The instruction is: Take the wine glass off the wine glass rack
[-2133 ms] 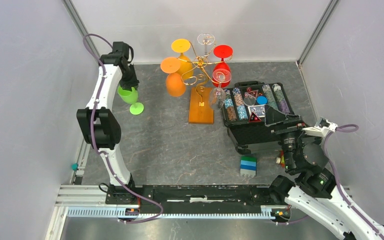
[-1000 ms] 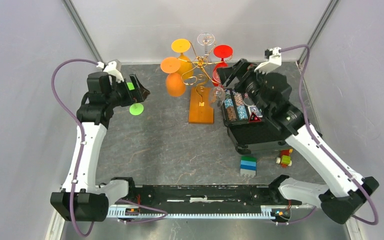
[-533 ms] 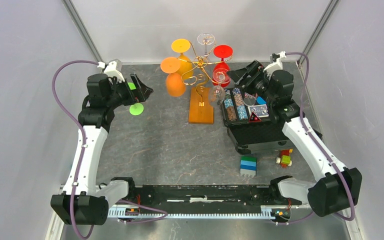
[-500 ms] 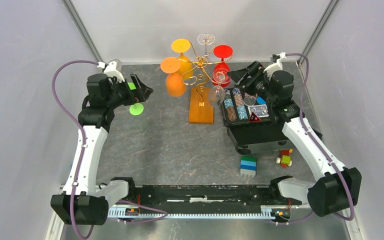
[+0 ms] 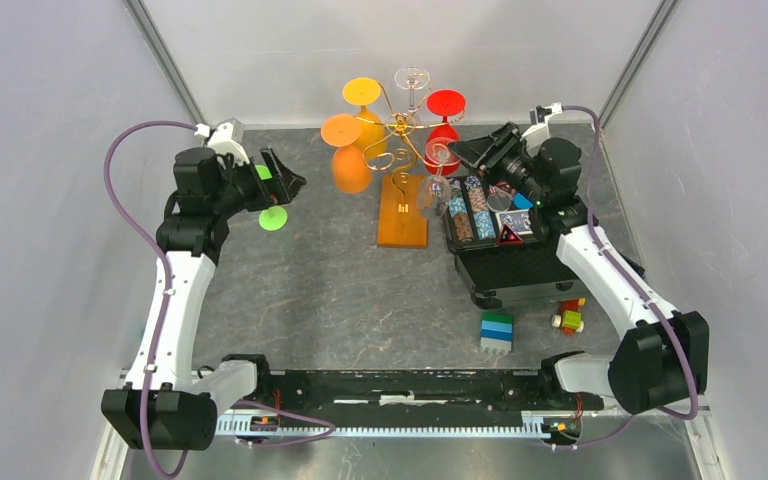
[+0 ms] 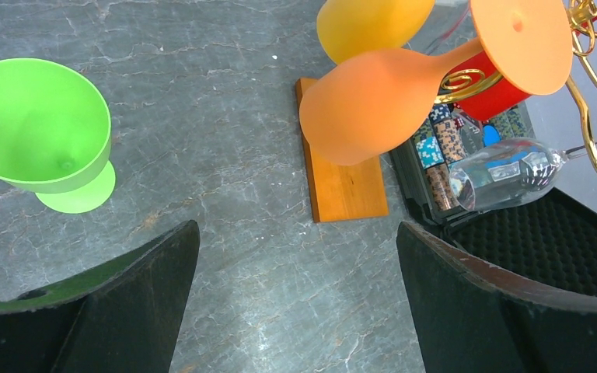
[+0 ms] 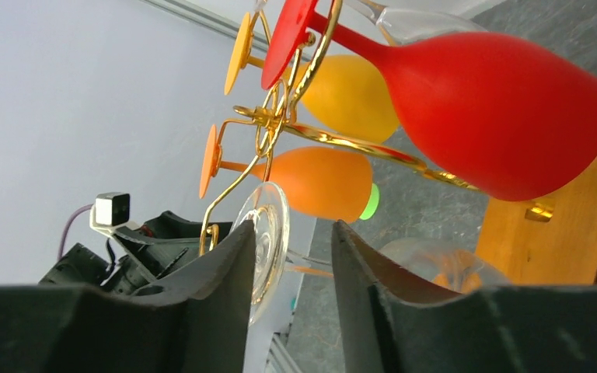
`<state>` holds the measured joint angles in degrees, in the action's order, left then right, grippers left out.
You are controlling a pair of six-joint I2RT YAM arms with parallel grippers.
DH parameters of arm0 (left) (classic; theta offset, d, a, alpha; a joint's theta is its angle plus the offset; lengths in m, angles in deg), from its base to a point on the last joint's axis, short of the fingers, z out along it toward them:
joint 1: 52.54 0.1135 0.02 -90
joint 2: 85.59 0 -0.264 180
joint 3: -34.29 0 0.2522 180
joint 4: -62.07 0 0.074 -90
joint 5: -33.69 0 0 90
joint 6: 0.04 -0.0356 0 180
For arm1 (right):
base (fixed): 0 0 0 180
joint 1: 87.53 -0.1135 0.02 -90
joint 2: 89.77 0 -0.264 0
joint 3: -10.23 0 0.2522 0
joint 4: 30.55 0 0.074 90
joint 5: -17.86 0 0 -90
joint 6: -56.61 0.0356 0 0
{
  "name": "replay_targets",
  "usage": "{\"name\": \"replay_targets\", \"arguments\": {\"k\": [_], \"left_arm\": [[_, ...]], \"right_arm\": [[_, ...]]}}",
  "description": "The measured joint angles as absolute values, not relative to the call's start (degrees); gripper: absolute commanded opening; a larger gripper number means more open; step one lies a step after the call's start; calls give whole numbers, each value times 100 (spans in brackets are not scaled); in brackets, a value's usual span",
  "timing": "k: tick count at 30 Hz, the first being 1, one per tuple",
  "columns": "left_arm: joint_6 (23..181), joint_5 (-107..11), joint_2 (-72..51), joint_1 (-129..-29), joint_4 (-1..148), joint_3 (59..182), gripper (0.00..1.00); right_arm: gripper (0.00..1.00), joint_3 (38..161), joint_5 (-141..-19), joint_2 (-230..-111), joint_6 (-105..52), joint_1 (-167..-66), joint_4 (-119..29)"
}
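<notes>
The wine glass rack (image 5: 400,125) is gold wire on an orange-brown wooden base (image 5: 403,212) at the back centre. Orange (image 5: 345,150), yellow (image 5: 363,95), red (image 5: 446,105) and clear glasses hang from it. My right gripper (image 5: 462,150) is at the nearer clear wine glass (image 5: 436,190). In the right wrist view the gripper (image 7: 291,229) is half closed but still open around the glass's foot (image 7: 272,233). My left gripper (image 5: 285,183) is wide open and empty beside a green glass (image 5: 272,215) standing on the table.
An open black case (image 5: 515,270) of poker chips lies right of the rack, directly under my right arm. A blue-green block stack (image 5: 497,332) and a small toy (image 5: 567,320) sit near the front right. Grey walls close in the back and sides.
My right wrist has moved in toward the rack and lined up on the clear glass, and its jaws have narrowed around the foot. The left arm has risen and opened its gripper.
</notes>
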<state>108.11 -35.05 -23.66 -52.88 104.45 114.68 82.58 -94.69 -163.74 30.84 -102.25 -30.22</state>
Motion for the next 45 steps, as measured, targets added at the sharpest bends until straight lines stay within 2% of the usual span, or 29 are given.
{"name": "replay_targets", "arguments": {"k": [8, 18, 45], "left_arm": [[10811, -3503, -2372, -5288, 10443, 11418, 100], [10811, -3503, -2372, -5288, 10445, 11396, 100], [10813, -3505, -2372, -5288, 10445, 11396, 100]], "right_arm": [[26, 8077, -9563, -16363, 3478, -10225, -2762], [1, 8077, -9506, -16232, 3561, -10227, -2819], [0, 8094, -9320, -15961, 3757, -10688, -2876]]}}
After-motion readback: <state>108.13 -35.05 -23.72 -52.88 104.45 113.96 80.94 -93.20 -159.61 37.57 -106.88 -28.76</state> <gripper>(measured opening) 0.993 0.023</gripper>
